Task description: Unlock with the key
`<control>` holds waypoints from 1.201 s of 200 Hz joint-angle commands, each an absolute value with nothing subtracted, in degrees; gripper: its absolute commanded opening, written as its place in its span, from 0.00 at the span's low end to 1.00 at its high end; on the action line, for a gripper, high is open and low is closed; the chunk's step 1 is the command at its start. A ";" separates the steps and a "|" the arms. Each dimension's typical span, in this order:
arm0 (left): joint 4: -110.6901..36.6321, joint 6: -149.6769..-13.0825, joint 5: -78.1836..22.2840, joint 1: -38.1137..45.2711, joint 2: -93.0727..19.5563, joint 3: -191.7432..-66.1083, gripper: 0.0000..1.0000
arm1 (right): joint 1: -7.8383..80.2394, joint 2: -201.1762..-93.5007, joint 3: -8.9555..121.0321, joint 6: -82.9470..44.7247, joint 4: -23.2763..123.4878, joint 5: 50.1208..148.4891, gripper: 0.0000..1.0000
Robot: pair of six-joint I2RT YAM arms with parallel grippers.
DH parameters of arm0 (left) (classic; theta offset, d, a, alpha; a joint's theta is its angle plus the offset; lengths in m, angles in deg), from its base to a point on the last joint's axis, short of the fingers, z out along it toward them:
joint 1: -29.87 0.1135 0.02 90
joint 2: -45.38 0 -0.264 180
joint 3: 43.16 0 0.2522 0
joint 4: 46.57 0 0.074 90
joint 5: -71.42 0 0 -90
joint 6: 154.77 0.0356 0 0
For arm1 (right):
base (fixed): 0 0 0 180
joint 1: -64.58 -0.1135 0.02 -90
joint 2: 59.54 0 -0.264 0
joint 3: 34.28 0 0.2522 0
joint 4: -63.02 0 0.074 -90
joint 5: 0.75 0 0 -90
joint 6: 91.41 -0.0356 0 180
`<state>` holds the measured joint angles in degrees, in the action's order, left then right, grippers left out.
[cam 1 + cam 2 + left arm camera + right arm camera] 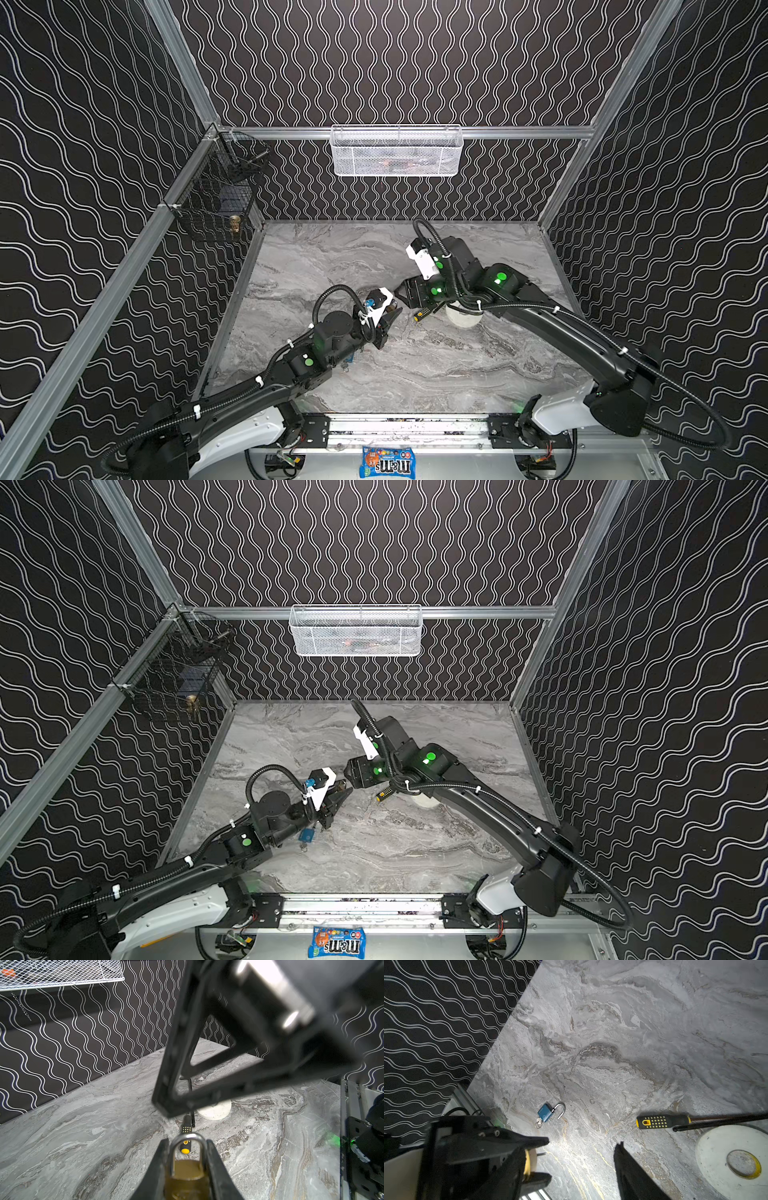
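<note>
The brass lock (187, 1169) is pinched in the left hand (186, 1141), which is closed on its sides, well above the bench (83, 1126). It might twist or slip if poked hard. It is gold with a shut silver loop. The right hand (401, 293), close by, is open and empty.

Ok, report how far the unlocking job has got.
Done: the blue padlock lies with its shackle swung open, key in its base. In hand: the left end effector clamps a brass padlock, shackle shut; the right end effector stands open beside it. Left, likely: unlocking the brass one.
</note>
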<state>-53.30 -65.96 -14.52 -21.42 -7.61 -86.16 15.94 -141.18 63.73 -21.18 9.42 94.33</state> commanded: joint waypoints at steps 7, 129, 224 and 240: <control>-56.36 -64.87 -14.89 -21.33 -7.91 -86.28 0.00 | 15.31 -140.12 62.91 -21.94 10.66 96.41 0.69; -56.27 -64.77 -14.37 -21.36 -6.91 -85.76 0.00 | 14.74 -145.24 65.07 -20.31 5.56 87.73 0.69; -57.73 -64.48 -14.83 -21.28 -7.70 -85.34 0.00 | 17.23 -137.28 59.10 -15.16 7.82 94.04 0.64; -57.66 -63.95 -15.08 -21.20 -7.87 -85.39 0.00 | 20.00 -133.80 54.66 -11.56 15.06 103.68 0.62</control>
